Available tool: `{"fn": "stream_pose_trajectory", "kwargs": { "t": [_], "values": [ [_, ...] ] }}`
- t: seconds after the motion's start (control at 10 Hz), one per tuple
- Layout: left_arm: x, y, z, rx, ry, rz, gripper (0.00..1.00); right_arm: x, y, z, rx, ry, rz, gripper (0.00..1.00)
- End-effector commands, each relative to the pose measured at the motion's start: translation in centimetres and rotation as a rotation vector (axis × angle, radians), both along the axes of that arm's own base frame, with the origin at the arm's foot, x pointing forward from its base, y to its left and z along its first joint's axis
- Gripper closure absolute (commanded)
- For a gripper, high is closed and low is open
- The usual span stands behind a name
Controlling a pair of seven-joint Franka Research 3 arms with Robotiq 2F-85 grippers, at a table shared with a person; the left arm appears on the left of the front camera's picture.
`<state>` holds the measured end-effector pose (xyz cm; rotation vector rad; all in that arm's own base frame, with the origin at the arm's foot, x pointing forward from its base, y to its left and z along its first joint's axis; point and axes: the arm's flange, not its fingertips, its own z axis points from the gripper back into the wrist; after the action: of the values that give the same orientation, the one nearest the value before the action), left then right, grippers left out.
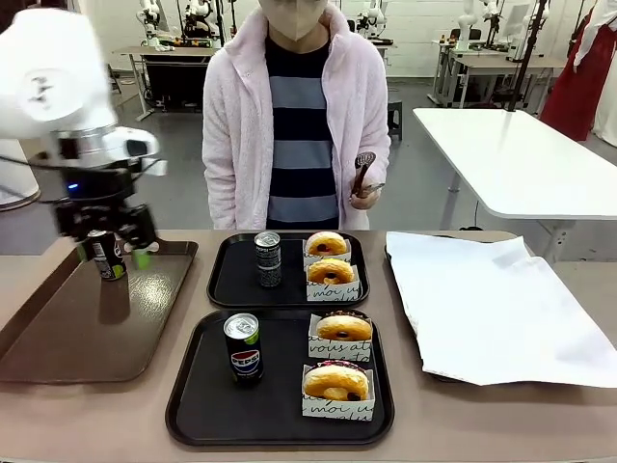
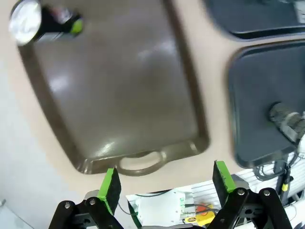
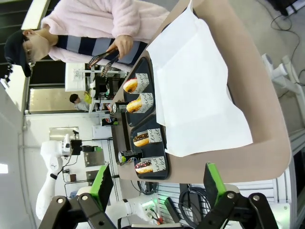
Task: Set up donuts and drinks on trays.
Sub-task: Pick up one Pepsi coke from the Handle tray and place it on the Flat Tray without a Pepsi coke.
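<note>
Two black trays each hold one can and two donuts; a third can stands on the brown tray.

Front: left gripper [image 1: 118, 253] hangs by that can [image 1: 104, 254], Pepsi can [image 1: 243, 348] on near tray [image 1: 193, 405].
Left wrist: jaws wide apart, empty, above brown tray [image 2: 143, 119].
Right wrist: right gripper [image 3: 156, 183] jaws apart, empty; donuts [image 3: 134, 103] beside white paper [image 3: 200, 90].

You are looking at a robotics lab or research workshop, not a café, though food is laid out. Beyond the beige wooden worktable [image 1: 87, 415] stretches a bare grey floor [image 1: 424, 106] with a plain white folding table [image 1: 521, 159] and dark workbenches against a white wall. Loose cables [image 3: 279, 9] trail on the floor, and a white jointed robot arm [image 3: 50, 164] stands by a far bench.
</note>
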<state>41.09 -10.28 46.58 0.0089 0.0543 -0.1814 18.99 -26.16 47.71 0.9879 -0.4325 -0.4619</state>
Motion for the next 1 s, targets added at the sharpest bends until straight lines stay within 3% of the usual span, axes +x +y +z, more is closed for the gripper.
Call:
{"fn": "stream_pose_trajectory", "kwargs": {
  "t": [0.0, 0.1, 0.2, 0.6, 0.9],
  "values": [
    [-1.6, 0.6, -0.7, 0.0, -0.026, 0.085, 0.0, -0.1, -0.1, -0.1, 0.003, -0.002, 0.008, 0.0],
    [-0.6, -0.3, 0.3, 0.002, -0.031, 0.075, 0.0, -0.1, -0.1, -0.1, 0.003, -0.002, 0.008, 0.0],
    [-0.5, 1.9, -0.7, 0.002, -0.001, 0.047, 0.0, -0.1, -0.1, -0.1, 0.003, -0.002, 0.008, 0.0],
    [-0.7, 1.8, -0.7, 0.004, -0.003, 0.06, 0.0, -0.1, -0.1, -0.1, 0.003, -0.002, 0.008, 0.0],
    [-1.1, 8.2, -1.2, -0.422, -0.103, 0.181, 0.0, -0.1, -0.1, -0.1, 0.003, -0.002, 0.008, 0.0]
  ]
}}
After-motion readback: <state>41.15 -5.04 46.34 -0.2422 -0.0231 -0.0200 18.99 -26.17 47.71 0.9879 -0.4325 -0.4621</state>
